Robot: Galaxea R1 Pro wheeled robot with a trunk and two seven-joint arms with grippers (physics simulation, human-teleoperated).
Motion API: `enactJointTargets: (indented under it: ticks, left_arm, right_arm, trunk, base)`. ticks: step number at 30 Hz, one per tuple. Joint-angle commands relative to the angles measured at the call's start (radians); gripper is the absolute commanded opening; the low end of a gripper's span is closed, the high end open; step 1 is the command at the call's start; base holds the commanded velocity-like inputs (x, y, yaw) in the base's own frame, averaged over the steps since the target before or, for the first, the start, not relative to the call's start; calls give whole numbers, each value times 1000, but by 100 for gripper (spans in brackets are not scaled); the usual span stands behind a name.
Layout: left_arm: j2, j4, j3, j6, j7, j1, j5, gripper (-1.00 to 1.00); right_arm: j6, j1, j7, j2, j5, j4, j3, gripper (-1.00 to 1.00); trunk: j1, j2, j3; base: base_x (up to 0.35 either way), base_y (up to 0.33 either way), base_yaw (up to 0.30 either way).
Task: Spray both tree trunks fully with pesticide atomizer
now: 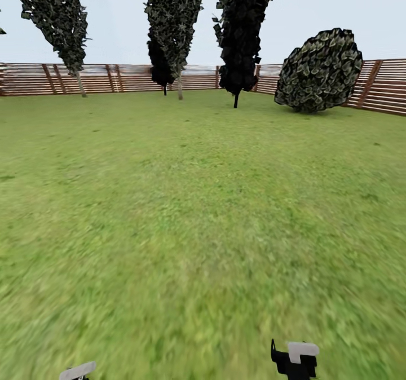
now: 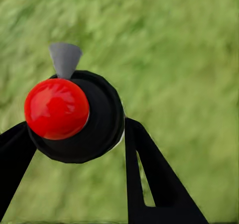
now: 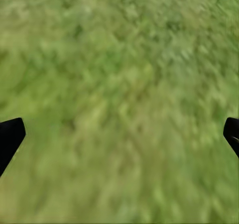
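Green grass (image 1: 203, 228) spread out to a brown fence (image 1: 113, 78) with dark trees (image 1: 172, 25) far off. Left hand (image 2: 74, 134) gripped the pesticide atomizer (image 2: 74, 117) (red knob on top) between its fingers (image 2: 149, 169). Right hand (image 3: 119, 134) hung wide open above grass.

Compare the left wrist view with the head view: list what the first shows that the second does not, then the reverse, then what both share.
Left wrist view alone: the pesticide atomizer, dark with a red spot and a grey nozzle, sitting between the left gripper fingers.

Head view alone: the brown slat fence, tall dark conifers, a round bush, pale sky, and the right gripper at the lower edge.

Both: blurry green grass floor.
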Motion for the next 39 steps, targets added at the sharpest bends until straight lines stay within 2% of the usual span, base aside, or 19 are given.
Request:
enactJointTargets:
  ticks: [1,33,39]
  left_arm:
    - [0,0,-8,-2,7,-1,2,-100]
    - [0,1,-8,-2,7,-1,0,-100]
    - [0,1,-8,-2,7,0,0,-100]
  right_arm:
    - [-3,0,-2,0,-10,0,9,100]
    - [-3,0,-2,0,-9,0,9,100]
    - [-3,0,-2,0,-9,0,9,100]
  trunk:
    - [0,0,-1]
    - [0,0,-12]
    - [0,0,-14]
  base:
    - [0,0,285]
    - [0,0,285]
    - [-165,155,285]
